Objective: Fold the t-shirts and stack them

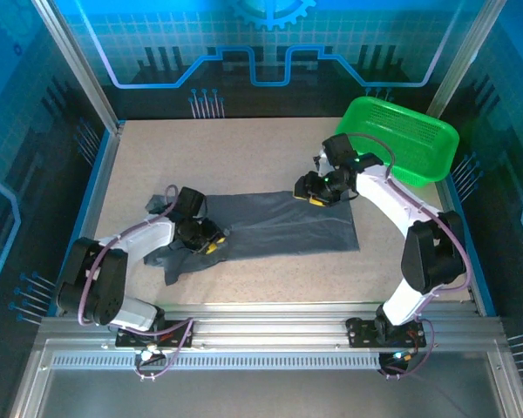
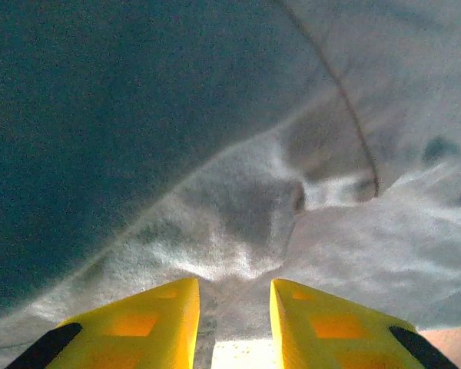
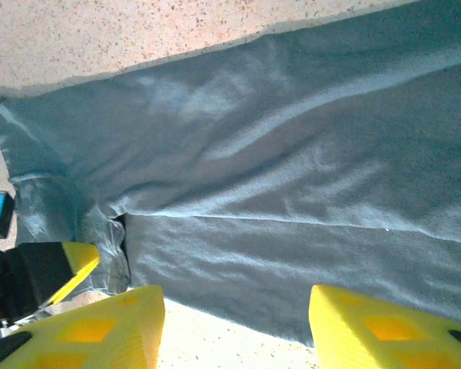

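The t-shirt (image 1: 288, 225), thin, soft slate-grey cloth, lies mid-desk (image 1: 244, 148) as a long flat band, creased lengthwise and crumpled at its left end. There the left gripper (image 2: 234, 288) has its yellow fingers parted over a puckered fold. The right gripper (image 3: 234, 292) hangs partly open over the shirt's far right edge, near the green mesh basket (image 1: 401, 135).

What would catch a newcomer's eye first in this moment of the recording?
The dark grey t-shirt stretched across the middle of the table, folded into a long band, draws the eye first. The left tool sits low on its bunched left end and the right tool, jaws open, at its far right edge. A bright green basket stands in the far right corner.
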`<state>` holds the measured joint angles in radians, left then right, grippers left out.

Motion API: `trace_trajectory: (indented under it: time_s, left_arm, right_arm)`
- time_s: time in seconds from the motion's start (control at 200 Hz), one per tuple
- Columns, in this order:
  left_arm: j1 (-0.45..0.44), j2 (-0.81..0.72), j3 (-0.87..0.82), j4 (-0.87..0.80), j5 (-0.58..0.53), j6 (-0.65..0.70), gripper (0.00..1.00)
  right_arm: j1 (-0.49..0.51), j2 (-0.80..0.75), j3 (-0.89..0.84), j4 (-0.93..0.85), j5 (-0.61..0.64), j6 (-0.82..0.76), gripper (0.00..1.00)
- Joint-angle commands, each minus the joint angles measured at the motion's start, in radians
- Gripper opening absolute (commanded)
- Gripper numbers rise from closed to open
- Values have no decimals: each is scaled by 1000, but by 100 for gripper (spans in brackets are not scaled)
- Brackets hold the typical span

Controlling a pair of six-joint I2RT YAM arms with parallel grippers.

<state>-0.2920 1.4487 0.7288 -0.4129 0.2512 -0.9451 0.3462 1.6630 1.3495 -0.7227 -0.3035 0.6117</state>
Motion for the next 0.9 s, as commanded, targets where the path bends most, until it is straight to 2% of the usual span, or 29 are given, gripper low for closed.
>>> trace_trajectory:
  time_s: [0.0,0.12,0.24,0.33,0.405,0.55,0.73,0.815,0.895]
  left_arm:
    - [-35,-32,-17,-30,9,-38,31]
    - [4,-103,-20,-158,-72,-43,35]
    - [130,-140,-11,-197,-90,-49,35]
    - [217,-115,27,-200,-101,-33,35]
    - [257,-45,78,-207,-104,0,35]
    - [271,126,139,-186,-76,43,35]
    - [263,291,168,-36,94,39,39]
    - [263,290,193,-29,115,62,42]
    - [263,212,209,-68,77,90,45]
  right_arm:
    - [16,-43,0,22,-65,-31,53]
    - [38,-5,1,-2,-66,-46,54]
    - [23,77,-4,-48,-1,-40,50]
    - [0,175,31,-98,98,-49,49]
    - [-22,289,104,-166,142,-63,46]
    - [-53,457,254,-294,246,-87,44]
    - [-114,556,358,-378,325,-82,45]
    - [-140,569,369,-370,313,-89,46]
    - [-146,546,360,-325,244,-129,47]
